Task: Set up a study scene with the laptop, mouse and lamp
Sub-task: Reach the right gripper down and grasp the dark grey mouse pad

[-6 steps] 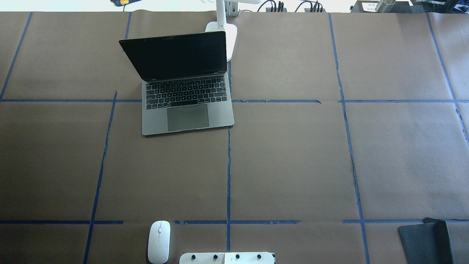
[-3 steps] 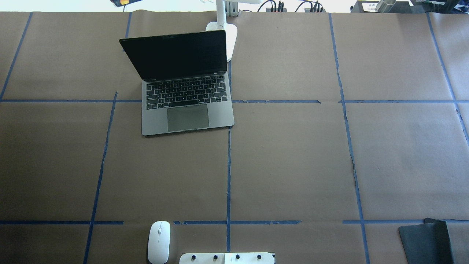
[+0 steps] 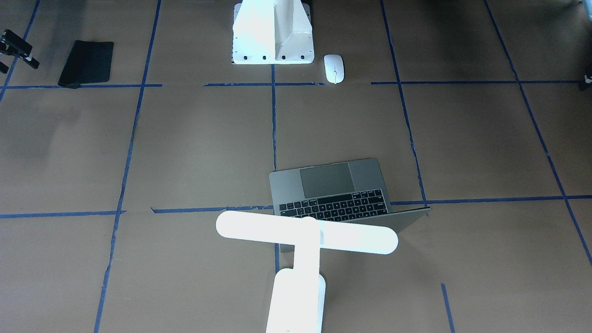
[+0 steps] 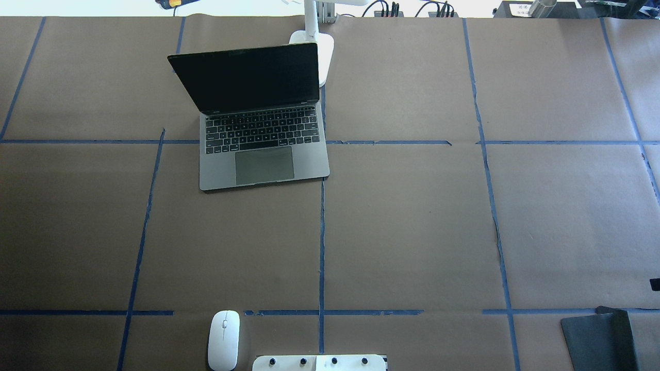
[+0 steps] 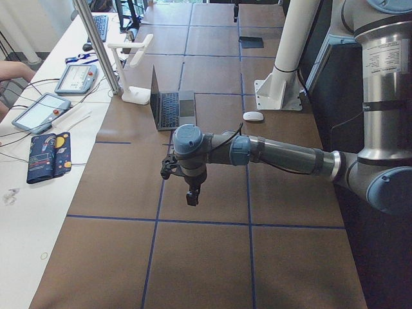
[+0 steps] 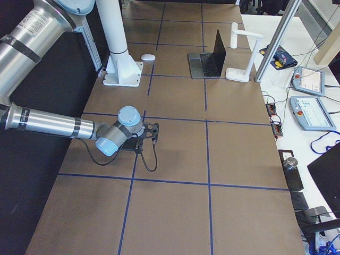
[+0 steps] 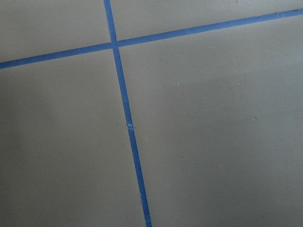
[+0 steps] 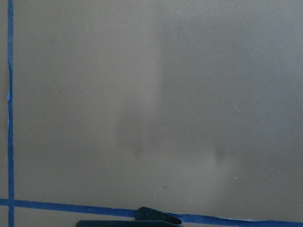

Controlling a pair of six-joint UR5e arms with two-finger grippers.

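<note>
The grey laptop (image 4: 263,154) stands open on the far left-centre of the table, also in the front view (image 3: 333,185). The white lamp (image 3: 305,233) stands right behind its screen; its base shows in the overhead view (image 4: 317,44). The white mouse (image 4: 223,340) lies at the near edge by the robot's pedestal, also in the front view (image 3: 334,68). My left gripper (image 5: 181,183) hangs above bare table far to the left of the laptop. My right gripper (image 6: 153,130) hovers near the black pad (image 4: 598,337). Neither holds anything I can see; their jaws stand open.
The white pedestal (image 3: 273,32) with bolt holes stands beside the mouse. Blue tape lines cross the brown paper. Tablets, a pencil case and cables lie on the white side bench (image 5: 45,129) beyond the table's far edge.
A small dark part of my right gripper has come into the overhead view at its right edge. Laptop, mouse and lamp have not moved.
</note>
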